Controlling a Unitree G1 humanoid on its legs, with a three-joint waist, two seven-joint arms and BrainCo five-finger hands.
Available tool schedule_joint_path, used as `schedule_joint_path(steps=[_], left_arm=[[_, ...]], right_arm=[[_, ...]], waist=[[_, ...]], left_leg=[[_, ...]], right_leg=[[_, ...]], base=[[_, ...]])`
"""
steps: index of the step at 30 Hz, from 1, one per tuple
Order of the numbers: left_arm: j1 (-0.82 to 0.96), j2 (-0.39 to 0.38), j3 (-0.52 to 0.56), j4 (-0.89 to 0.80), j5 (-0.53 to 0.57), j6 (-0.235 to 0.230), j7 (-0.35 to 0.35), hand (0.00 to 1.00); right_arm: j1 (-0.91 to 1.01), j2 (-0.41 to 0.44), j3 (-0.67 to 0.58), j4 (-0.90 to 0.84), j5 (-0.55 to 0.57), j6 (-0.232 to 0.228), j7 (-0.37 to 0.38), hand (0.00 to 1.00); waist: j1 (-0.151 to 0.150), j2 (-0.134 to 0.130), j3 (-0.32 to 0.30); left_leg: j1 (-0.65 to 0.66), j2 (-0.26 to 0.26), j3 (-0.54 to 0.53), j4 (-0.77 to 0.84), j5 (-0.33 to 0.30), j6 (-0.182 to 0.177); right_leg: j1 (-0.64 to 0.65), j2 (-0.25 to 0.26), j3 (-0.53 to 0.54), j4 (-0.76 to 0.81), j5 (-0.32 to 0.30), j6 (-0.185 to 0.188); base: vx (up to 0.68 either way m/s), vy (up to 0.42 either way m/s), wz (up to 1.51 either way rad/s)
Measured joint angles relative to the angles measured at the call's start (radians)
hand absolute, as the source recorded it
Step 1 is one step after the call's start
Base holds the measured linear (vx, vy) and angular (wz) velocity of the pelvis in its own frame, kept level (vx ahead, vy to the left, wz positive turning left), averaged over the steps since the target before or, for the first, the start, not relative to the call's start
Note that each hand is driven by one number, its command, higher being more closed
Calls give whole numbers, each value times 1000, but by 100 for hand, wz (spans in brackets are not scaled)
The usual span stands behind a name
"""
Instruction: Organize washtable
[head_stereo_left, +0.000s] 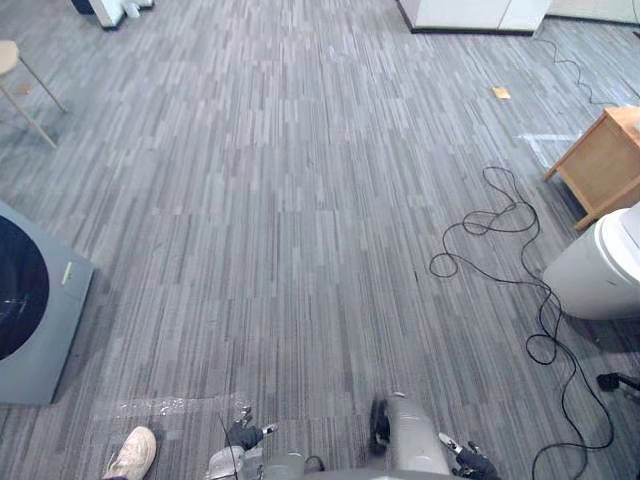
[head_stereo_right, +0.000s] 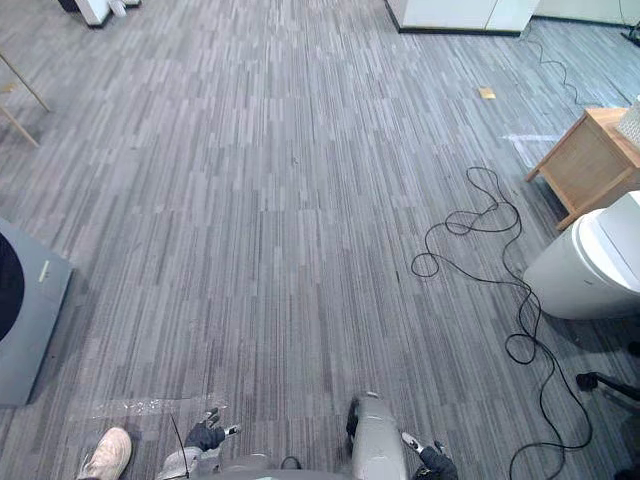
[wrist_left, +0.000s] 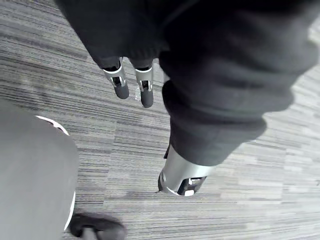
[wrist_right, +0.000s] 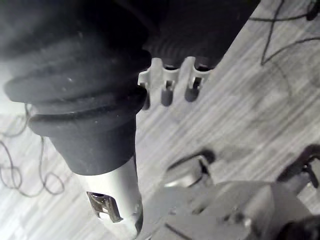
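Observation:
My left hand (head_stereo_left: 243, 433) hangs low by my side over the grey striped carpet (head_stereo_left: 300, 200). In the left wrist view its fingers (wrist_left: 120, 85) point straight down and the thumb (wrist_left: 180, 175) stands apart, with nothing held. My right hand (head_stereo_left: 470, 462) hangs at the other side. Its fingers (wrist_right: 167, 87) are straight and its thumb (wrist_right: 115, 200) is free, also holding nothing.
A grey front-loading washing machine (head_stereo_left: 35, 310) stands at the left. At the right are a white rounded appliance (head_stereo_left: 600, 265) and a wooden side table (head_stereo_left: 605, 160). A person's white shoe (head_stereo_left: 132, 452) is near my left hand. A stool (head_stereo_left: 20, 80) stands far left.

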Motion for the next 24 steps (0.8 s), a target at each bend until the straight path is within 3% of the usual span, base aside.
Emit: schedule_joint_path(steps=[1, 2, 3, 4, 6, 7, 8, 9, 10, 12, 14, 16, 17, 18, 19, 20, 21, 22, 23, 24], left_arm=[[-7, 1, -15, 0, 7, 2, 0, 0], [-8, 0, -23, 2, 16, 4, 0, 0], [2, -2, -33, 7, 30, 8, -1, 0], [7, -3, -29, 11, 36, 9, -2, 0], [7, -11, -20, 16, 40, 15, -3, 0], [3, -29, -11, 19, 39, 19, -3, 0], [2, -39, -7, 17, 39, 19, -3, 0], [-1, -41, 12, 10, 32, 32, -5, 0], [0, -40, 19, 1, 27, 39, -2, 0], [-6, -39, 11, -17, 28, 34, -2, 0], [-10, -39, 0, -83, 28, 23, -5, 0], [-12, -36, -39, -126, 29, 7, -5, 0], [-10, -36, -66, -158, 29, -7, -4, 0], [-7, -36, -76, -164, 34, -12, -3, 0], [-6, -36, -95, -168, 54, -14, -3, 0], [-8, -34, -98, -171, 70, -19, 0, 0], [-7, -32, -101, -166, 94, -29, 3, 0], [-10, -28, -100, -162, 124, -32, 17, 0], [-6, -27, -83, -164, 125, -34, 19, 0], [-4, -3, -38, -154, 126, -42, 18, 0]], right_arm=[[-1, 0, 0, 0, 7, 0, -2, 0], [1, 1, 0, 2, 7, 1, -3, 0], [8, 12, -5, 1, 12, 4, -4, 0], [15, 18, -14, 0, 16, 5, -6, 0], [19, 18, -21, -1, 16, 6, -4, 0], [17, 0, -31, -1, 15, 6, 3, 0], [14, -13, -27, -3, 6, 6, 4, 0], [11, -23, -19, -4, -9, 7, 1, 0], [12, -23, -6, -5, -24, 8, 1, 0], [13, -30, 13, -2, -41, 8, 2, 0], [13, -21, 26, -12, -44, 7, 4, 0], [7, -20, 32, -11, -54, 8, 5, 0], [-7, -20, 31, -11, -64, 9, 6, 0], [-12, -19, 31, -10, -73, 9, 7, 0], [-12, -16, 32, -12, -83, 6, 9, 0], [-15, -13, 35, -13, -92, 5, 12, 0], [-17, 0, 66, -3, -107, 7, 11, 0], [-24, -1, 74, 1, -135, 9, 25, 0], [-30, 4, 67, 1, -158, 10, 26, 0], [-33, 24, 58, 12, -179, 11, 25, 0]], waist=[[-4, 5, 17], [-10, 5, 19], [-23, 12, 20], [-30, 6, 13], [-27, 18, -15], [-14, 56, -29], [-12, 68, -34], [-13, 70, -34], [-11, 67, -33], [-2, 66, -32], [17, 26, -24], [39, 16, -29], [48, 15, -30], [50, 18, -33], [66, 33, -38], [79, 35, -36], [110, 25, -60], [101, 22, -66], [108, 22, -60], [127, 4, -76]], left_leg=[[51, 9, -4, -40, -7, -14], [78, 12, -8, -62, -11, -23], [132, 29, -11, -91, -29, -59], [153, 45, -22, -58, -49, -104], [111, 99, -61, 105, -62, -145], [48, 146, -60, 241, -6, -194], [14, 162, -57, 308, 59, -179], [-36, 173, -41, 430, 259, -129], [-63, 190, -31, 521, 406, -131], [-150, 238, 3, 760, 263, -111], [-285, 222, 24, 849, 96, -50], [-408, 184, 10, 799, 47, -48], [-493, 132, -8, 660, 45, -57], [-520, 109, -20, 544, 58, -78], [-541, 81, -48, 278, 111, -145], [-558, 80, -56, 232, 218, -127], [-540, 67, -31, 263, 244, -69], [-565, 79, -26, 366, 170, -88], [-598, 120, -1, 511, 163, -62], [-663, 117, 6, 628, 110, -52]], right_leg=[[0, 6, -14, -156, 73, 10], [-2, 7, -29, -217, 101, 14], [-7, 9, -50, -276, 118, 9], [-17, 11, -51, -253, 128, -18], [-45, 33, -34, -160, 284, -114], [-54, 69, -44, -109, 264, -120], [-49, 80, -49, -94, 240, -121], [-7, 95, -41, -90, 189, -126], [54, 108, -22, -121, 168, -135], [203, 135, 3, -203, 153, -152], [414, 124, 61, -297, 88, -193], [490, 96, 79, -312, 23, -161], [533, 72, 85, -310, -18, -124], [548, 63, 88, -309, -38, -114], [587, 56, 110, -316, -89, -85], [611, 53, 132, -322, -112, -66], [650, 41, 186, -350, -144, -81], [675, 65, 240, -350, -106, -74], [699, 65, 255, -350, -65, -69], [715, 46, 310, -313, -68, -48]], base=[[504, -62, 8], [581, -96, 16], [626, -138, 31], [664, -170, 32], [839, -258, 9], [802, -255, -16], [1022, -329, -32], [736, -220, -39], [1076, -291, -48], [783, -160, -46], [803, -67, -26], [632, 94, -10], [592, 159, -13], [549, 224, -29], [429, 224, -42], [593, 303, -77], [685, 266, -61], [853, 290, -56], [768, 315, -41], [554, 310, -51]])
